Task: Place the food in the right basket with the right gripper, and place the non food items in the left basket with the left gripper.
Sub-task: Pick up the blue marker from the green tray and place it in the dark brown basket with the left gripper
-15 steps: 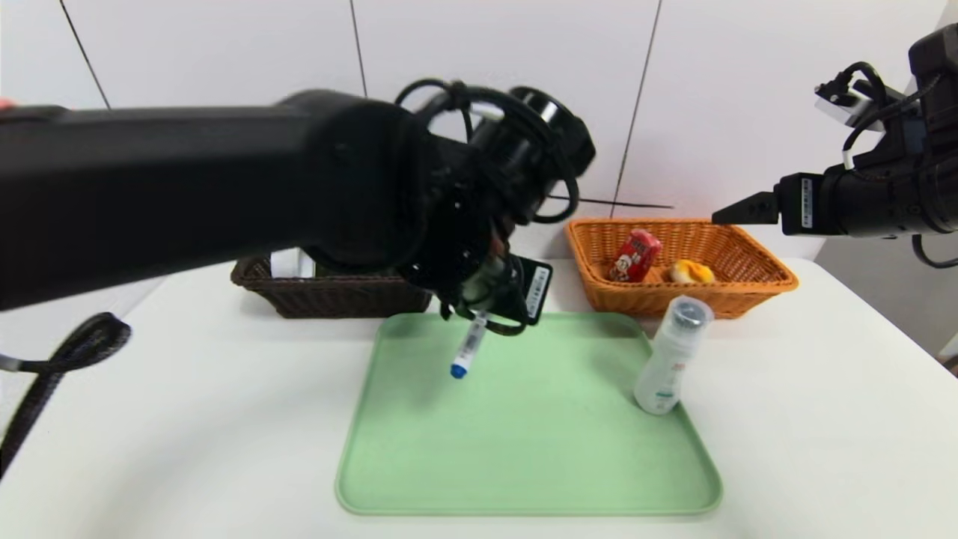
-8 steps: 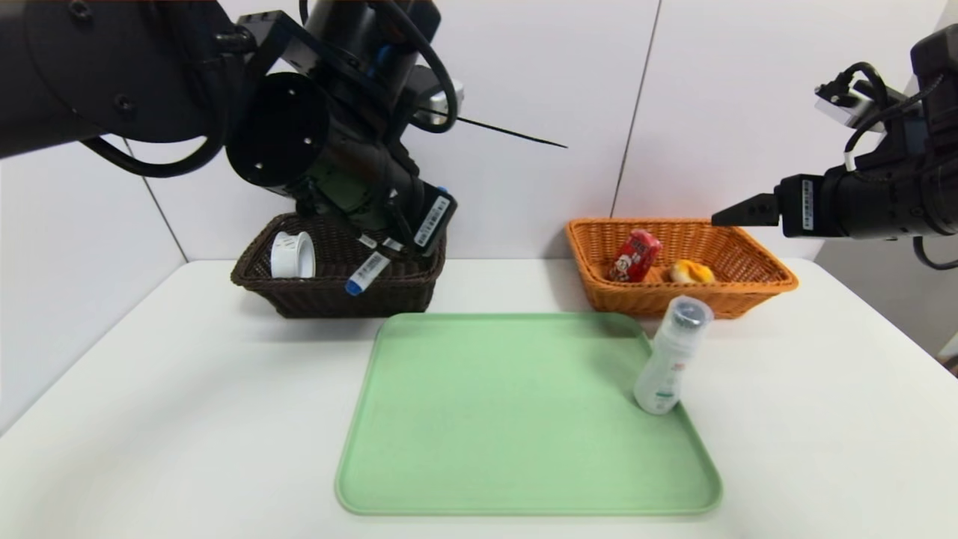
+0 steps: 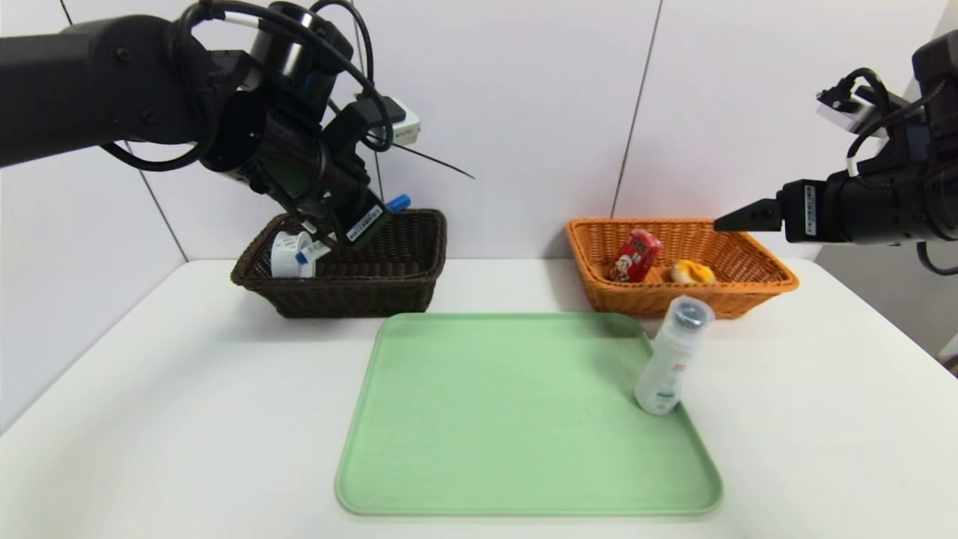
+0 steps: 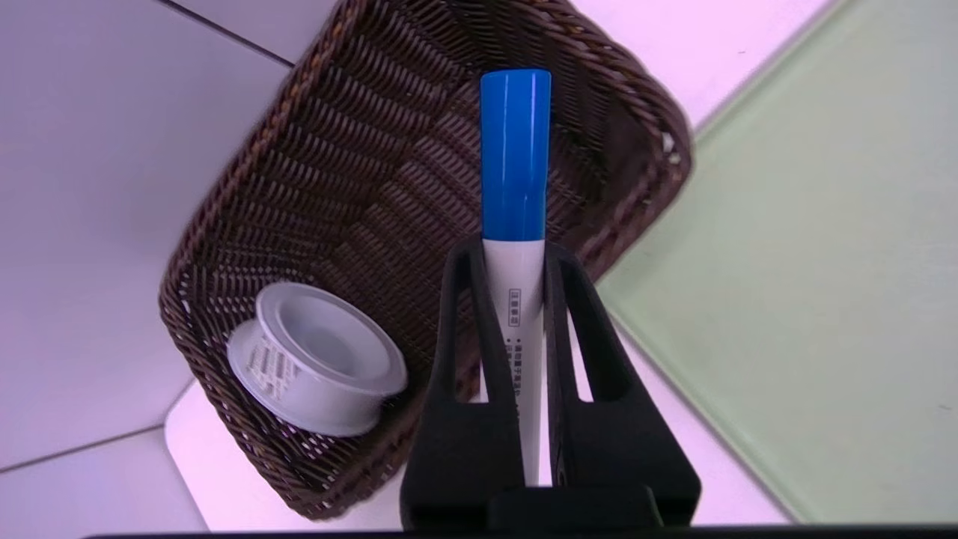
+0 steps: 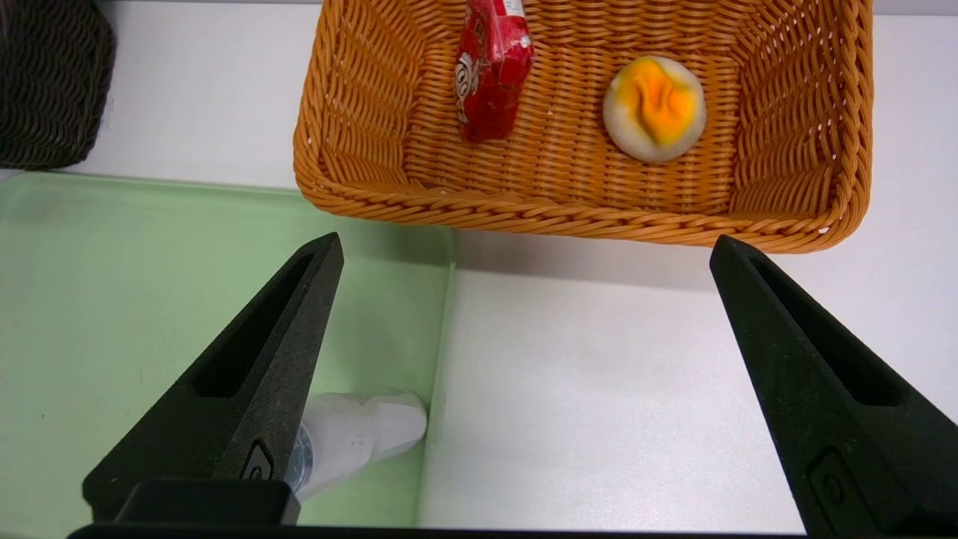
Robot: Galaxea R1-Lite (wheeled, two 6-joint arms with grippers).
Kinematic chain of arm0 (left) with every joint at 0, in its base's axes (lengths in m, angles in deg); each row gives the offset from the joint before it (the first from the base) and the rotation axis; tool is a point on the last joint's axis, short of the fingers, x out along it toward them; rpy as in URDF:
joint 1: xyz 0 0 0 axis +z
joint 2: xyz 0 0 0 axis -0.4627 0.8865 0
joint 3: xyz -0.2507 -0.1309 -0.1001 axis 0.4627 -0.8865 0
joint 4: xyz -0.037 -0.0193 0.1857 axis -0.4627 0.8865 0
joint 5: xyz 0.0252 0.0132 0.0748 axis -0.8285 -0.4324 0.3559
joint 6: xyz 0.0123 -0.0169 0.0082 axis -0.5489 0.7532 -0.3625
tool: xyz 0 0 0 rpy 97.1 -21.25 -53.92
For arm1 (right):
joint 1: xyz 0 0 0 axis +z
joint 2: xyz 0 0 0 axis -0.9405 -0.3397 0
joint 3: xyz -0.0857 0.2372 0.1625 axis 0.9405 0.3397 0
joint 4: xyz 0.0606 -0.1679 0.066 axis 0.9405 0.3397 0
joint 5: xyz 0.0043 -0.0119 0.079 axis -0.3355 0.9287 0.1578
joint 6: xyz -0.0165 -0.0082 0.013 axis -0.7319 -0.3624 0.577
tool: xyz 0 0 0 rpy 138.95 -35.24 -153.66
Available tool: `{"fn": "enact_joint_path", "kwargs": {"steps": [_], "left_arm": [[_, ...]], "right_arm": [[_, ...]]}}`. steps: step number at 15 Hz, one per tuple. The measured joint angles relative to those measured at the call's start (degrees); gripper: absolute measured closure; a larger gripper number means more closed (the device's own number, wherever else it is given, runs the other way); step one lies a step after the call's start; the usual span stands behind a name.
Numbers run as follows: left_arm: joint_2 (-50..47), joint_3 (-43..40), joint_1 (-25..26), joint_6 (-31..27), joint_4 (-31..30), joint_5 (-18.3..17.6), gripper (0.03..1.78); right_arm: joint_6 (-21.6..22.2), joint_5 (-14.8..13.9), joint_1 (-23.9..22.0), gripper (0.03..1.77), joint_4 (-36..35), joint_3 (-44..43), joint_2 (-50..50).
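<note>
Your left gripper (image 4: 512, 254) is clamped on the white marker with blue cap (image 4: 515, 161) and holds it above the dark brown basket (image 3: 389, 281) at the desk's far left edge. In the head view the blue cap points up over the basket's back rim. Inside this basket the white tape roll (image 4: 318, 359) lies in the left corner. Your right gripper (image 5: 524, 247) hangs with its fingers wide apart, in front of the orange basket (image 3: 748, 288) at the far right edge. The red drink carton (image 5: 490, 71) and the bun (image 5: 655, 108) lie in that basket. The white bottle (image 3: 671, 355) stands on the green tray (image 3: 486, 449), at its right edge, just before the orange basket.
</note>
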Motion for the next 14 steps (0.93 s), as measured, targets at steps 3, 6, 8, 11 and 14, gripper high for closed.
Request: {"fn": "enact_joint_path", "kwargs": {"steps": [3, 6, 8, 11, 14], "left_arm": [[3.0, 0.0, 2.1, -4.7, -4.3, -0.3, 1.65], [5.5, 0.2, 4.1, -10.1, -7.4, -0.9, 1.65], [7.3, 0.2, 5.7, -13.0, -9.3, -1.2, 1.65], [10.0, 0.2, 7.5, -13.7, -12.2, -1.1, 1.65], [12.5, 0.2, 8.7, -13.2, -15.1, -1.0, 1.65]], "right_arm": [[0.1, 0.0, 0.0, 0.1, 0.0, 0.8, 0.3], [0.0, -0.1, 0.1, 0.1, -0.1, 1.2, 0.7], [0.1, -0.1, 0.1, 0.1, 0.0, 1.4, 0.8], [0.1, -0.1, 0.1, 0.1, 0.0, 1.5, 0.9], [0.1, -0.1, 0.5, 0.1, -0.1, 2.1, 1.2]]}}
